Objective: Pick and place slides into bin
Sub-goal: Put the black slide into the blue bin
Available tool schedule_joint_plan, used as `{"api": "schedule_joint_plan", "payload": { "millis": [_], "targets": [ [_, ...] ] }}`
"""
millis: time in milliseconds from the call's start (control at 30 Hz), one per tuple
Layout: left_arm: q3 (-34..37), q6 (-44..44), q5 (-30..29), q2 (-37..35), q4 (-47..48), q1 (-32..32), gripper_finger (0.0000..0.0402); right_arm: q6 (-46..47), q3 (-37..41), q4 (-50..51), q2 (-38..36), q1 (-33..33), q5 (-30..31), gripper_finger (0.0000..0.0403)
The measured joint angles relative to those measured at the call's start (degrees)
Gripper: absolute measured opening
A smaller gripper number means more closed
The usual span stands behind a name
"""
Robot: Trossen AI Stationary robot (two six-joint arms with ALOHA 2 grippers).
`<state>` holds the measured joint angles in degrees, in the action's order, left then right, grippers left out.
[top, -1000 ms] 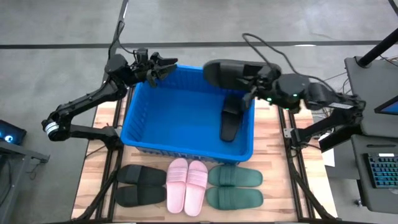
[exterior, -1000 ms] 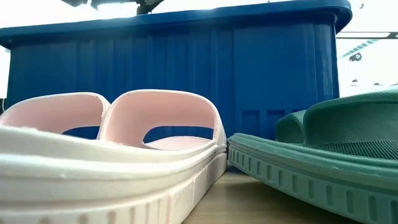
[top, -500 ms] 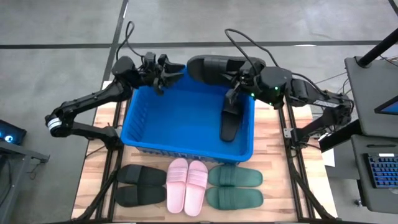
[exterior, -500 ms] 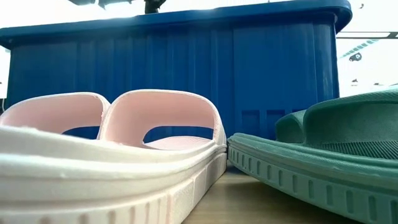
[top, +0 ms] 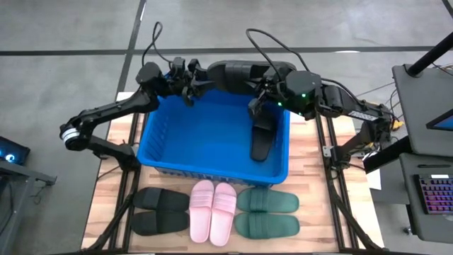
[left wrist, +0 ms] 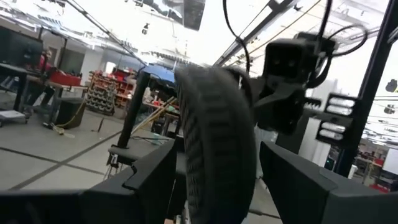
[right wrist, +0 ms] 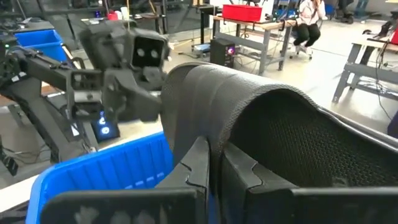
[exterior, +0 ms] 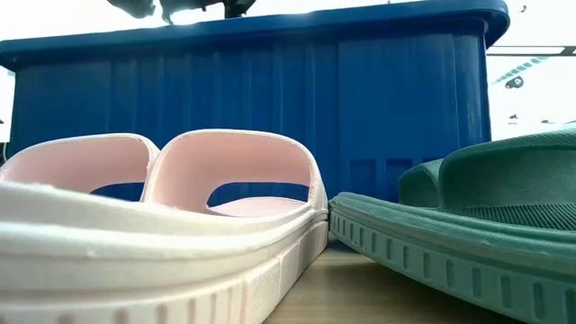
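Observation:
A black slide (top: 241,73) hangs in the air over the far rim of the blue bin (top: 152,134), with my right gripper (top: 265,91) shut on it. My left gripper (top: 199,81) is open at the slide's left end. In the left wrist view the slide's ribbed sole (left wrist: 217,143) stands on edge between its two fingers. A second black slide (top: 263,138) lies inside the bin, leaning against the right wall. My right gripper pinches the edge of the slide's wide strap (right wrist: 217,118) between its two fingers (right wrist: 194,163), coming roughly level from the table's right side. The slide is lifted clear above the bin's far rim. Whether my left gripper's open fingers (left wrist: 155,177) touch the slide's sides, I cannot tell.
In front of the bin, on the wooden table, lie a black pair (top: 159,210), a light pink pair (top: 214,211) and a dark green pair (top: 267,214). The low view shows the pink (exterior: 180,207) and green (exterior: 468,234) slides close before the bin's near wall (exterior: 270,90).
My right gripper has carried the black slide toward the table's left along the bin's far rim. My left gripper has moved toward the right to meet it, and the slide's left end now stands between its open fingers.

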<state>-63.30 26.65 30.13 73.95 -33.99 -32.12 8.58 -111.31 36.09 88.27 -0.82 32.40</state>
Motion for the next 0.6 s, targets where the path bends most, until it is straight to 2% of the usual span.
{"api": "schedule_joint_plan", "payload": {
  "millis": [133, 233, 367, 500, 533, 600],
  "targets": [
    [-0.95, 0.02, 0.00, 1.37, -0.07, 0.02, 0.0213, -1.02, -2.10, 0.08, 1.41, -0.13, -0.72, 0.0011],
    [-1.06, -0.05, -0.02, 1.60, -0.05, -0.02, 0.0193, -0.90, -2.85, 0.12, 1.79, -0.33, -1.35, 0.0011],
    [-1.06, -1.81, 0.47, 1.41, -0.10, -0.04, 0.0132, -1.09, -2.90, 0.10, 1.65, -0.37, -1.35, 0.0011],
    [-1.02, -3.22, 0.30, 1.10, -0.11, -0.23, 0.0042, -1.59, -3.11, -0.04, 1.49, -0.33, -1.74, 0.0012],
    [-1.02, -3.21, 0.28, 1.10, -0.10, -0.26, 0.0027, -1.96, -3.20, 0.04, 1.49, -0.31, -1.74, 0.0012],
    [-1.02, -3.05, 0.30, 1.04, -0.11, -0.28, 0.0026, -2.37, -3.41, 0.00, 1.50, -0.33, -2.54, 0.0012]
  ]
}}
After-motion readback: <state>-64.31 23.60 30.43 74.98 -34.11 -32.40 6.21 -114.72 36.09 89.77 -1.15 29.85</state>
